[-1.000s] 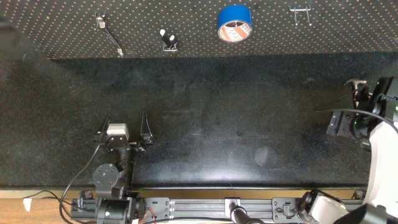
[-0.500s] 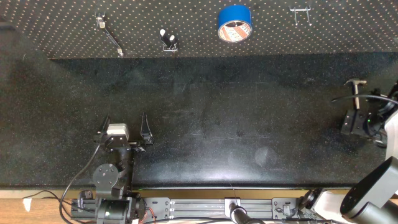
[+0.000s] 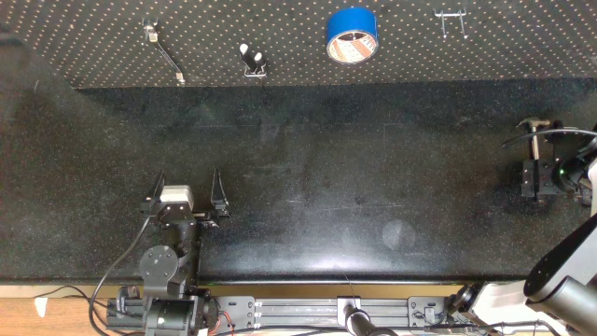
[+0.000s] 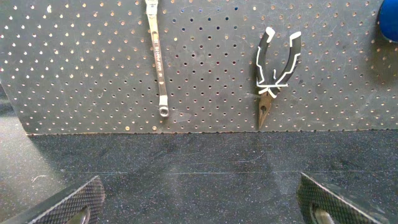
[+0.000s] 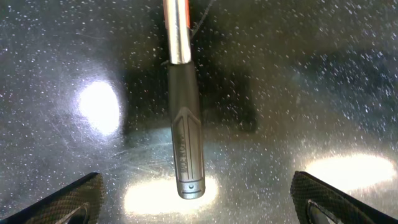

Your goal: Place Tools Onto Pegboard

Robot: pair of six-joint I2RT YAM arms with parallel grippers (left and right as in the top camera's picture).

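1. Lying flat on the counter (image 3: 326, 168), the hammer (image 3: 534, 131) sits well out from the foot of the pegboard (image 3: 280, 37), off its right end. Its head points toward the board and its handle runs away from it.
2. The right hand (image 3: 546, 177) is over the grip end of that handle, farther from the pegboard than the head is.
3. Seen from the right wrist, the hammer's (image 5: 185, 124) dark grip lies midway between the two fingers of the right hand (image 5: 199, 205). The fingers are spread wide and stand clear of it on either side, holding nothing.
4. A black cable (image 3: 550, 133) from the right arm arches across near the hammer's head, on the pegboard side of the hand.
5. On the pegboard hang a wrench (image 3: 166, 54) toward its left end, pliers (image 3: 250, 61) just right of that, and a blue roll of tape (image 3: 352, 35) past the middle. A pair of bare hooks (image 3: 451, 21) is nearer the right end.
6. The left hand (image 3: 187, 177) sits low over the counter, well back from the pegboard and facing its left part. Its fingers are wide apart and empty.
7. From the left wrist, the left hand (image 4: 199, 199) faces the wrench (image 4: 157, 56) and pliers (image 4: 273, 68), both hanging straight down on the pegboard (image 4: 74, 74).
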